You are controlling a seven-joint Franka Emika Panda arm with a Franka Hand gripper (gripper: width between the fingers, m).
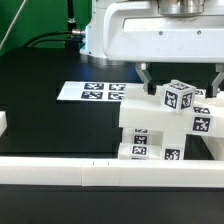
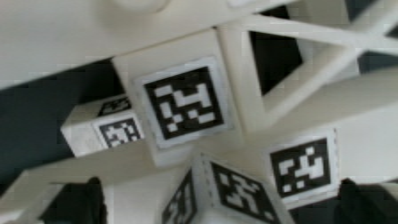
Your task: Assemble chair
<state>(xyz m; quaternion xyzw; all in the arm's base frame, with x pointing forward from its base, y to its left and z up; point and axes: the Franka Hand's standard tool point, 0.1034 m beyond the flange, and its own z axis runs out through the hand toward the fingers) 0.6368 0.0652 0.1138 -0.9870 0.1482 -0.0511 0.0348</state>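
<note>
We see the marker board [image 1: 92, 92] flat on the black table [image 1: 40, 100]. Rightward, the chair [image 1: 165, 125] lies against the white rail [image 1: 110, 172], directly beneath the gripper [image 1: 180, 72], whose fingers spread wide, holding nothing.

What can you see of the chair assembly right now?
The chair is a cluster of glossy white plastic blocks and braced frames bearing black-and-white square tags. It lies on the black table, against the long white rail, at the exterior view's right. The pincer hangs open above it, gripping nothing.
</note>
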